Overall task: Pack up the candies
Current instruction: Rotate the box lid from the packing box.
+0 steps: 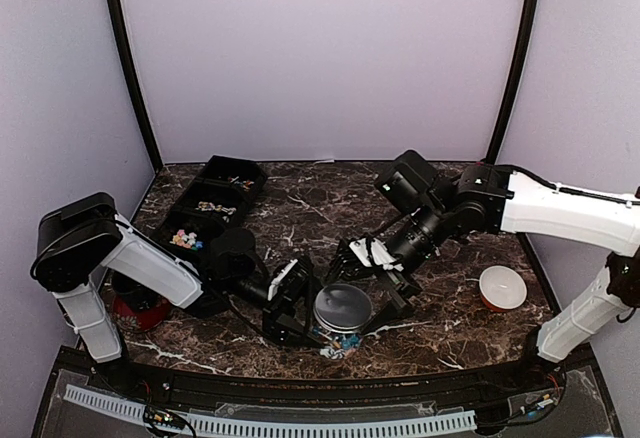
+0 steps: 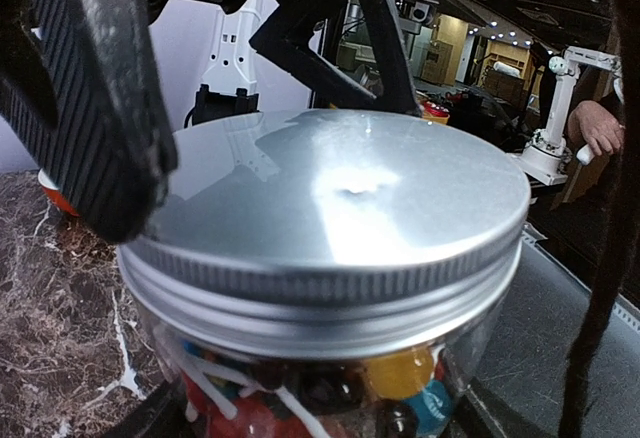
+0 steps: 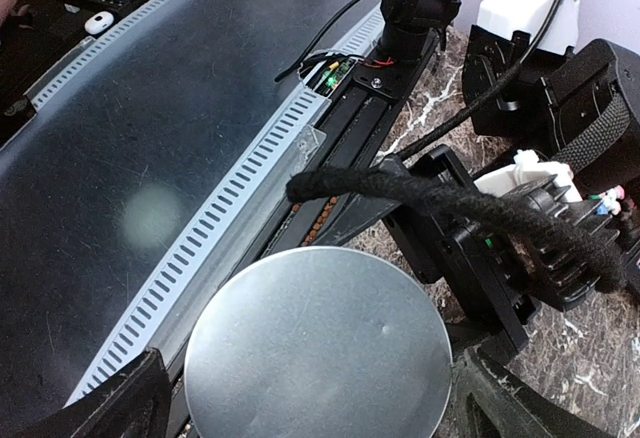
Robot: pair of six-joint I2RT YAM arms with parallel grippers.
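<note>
Crowding the near middle of the dark marble tabletop [image 1: 300, 208]: both wrists, converged on one glass jar [image 2: 470, 353]. A black braided cable [image 3: 450, 198] loops off the left wrist and passes just beside the jar top in the right wrist view. A perforated white strip [image 1: 300, 426] runs along the near table edge. Right of the jar, well apart: a round white piece on an orange base [image 1: 502, 286], standing alone. Under the left forearm: a red object [image 1: 140, 310], mostly hidden, identity not readable.

Containers. Black tray [image 1: 228, 180] at far left, divided into compartments. The nearest compartment holds a small cluster of mixed-colour sweets [image 1: 185, 240], the next a few pale pieces; the far one is too small to read. On the jar, a silver screw lid [image 3: 320, 348] sits level. Through the glass below its rim show the candies [image 2: 400, 373], yellow, red, blue and white, filling the jar close up to the lid.

Claws. The left gripper [image 1: 312, 316] comes in from the jar's left side, jaws pressed against the glass body below the lid, jar upright above the table. The right gripper [image 3: 310, 398] hangs over the lid with its fingers [image 3: 105, 403] spread wide to either side of the rim, a gap on each side. It holds nothing.
</note>
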